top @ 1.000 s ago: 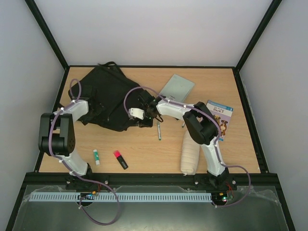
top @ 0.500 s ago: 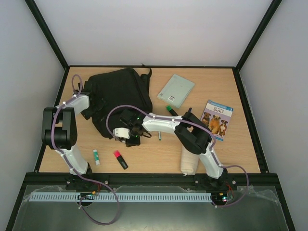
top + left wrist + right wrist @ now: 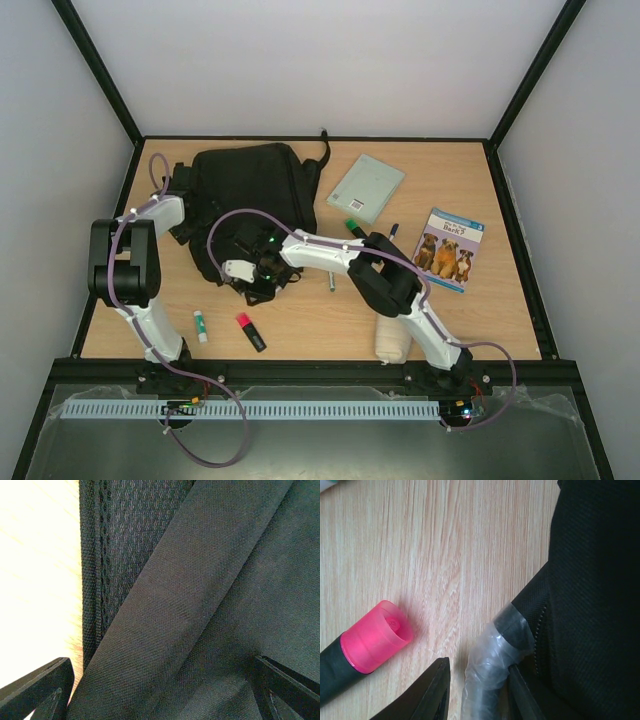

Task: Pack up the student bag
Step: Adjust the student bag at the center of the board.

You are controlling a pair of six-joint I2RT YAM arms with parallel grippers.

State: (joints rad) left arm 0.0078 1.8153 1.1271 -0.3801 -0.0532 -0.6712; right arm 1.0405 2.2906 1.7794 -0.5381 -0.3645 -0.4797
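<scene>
The student bag (image 3: 250, 190), a big black fabric backpack, lies at the back left of the table. My left gripper (image 3: 183, 207) is open at the bag's left edge. In the left wrist view its fingers (image 3: 50, 682) stand wide over a black strap (image 3: 180, 610) and hold nothing. My right gripper (image 3: 262, 276) is at the bag's near edge, open around the bag's handle (image 3: 492, 675), a dark curved piece wrapped in clear plastic. The handle rests against the right-hand finger, with a small gap on the other side.
A pink-capped black highlighter (image 3: 250, 331) (image 3: 370, 645) and a glue stick (image 3: 201, 325) lie near the front left. A pen (image 3: 331, 281), a green marker (image 3: 352, 227), a grey notebook (image 3: 366, 188), a dog book (image 3: 450, 248) and a white pouch (image 3: 392, 338) are to the right.
My right gripper has moved left and toward the near edge, dragging the bag's handle with it. The bag is still at the back left. The left gripper stayed open.
</scene>
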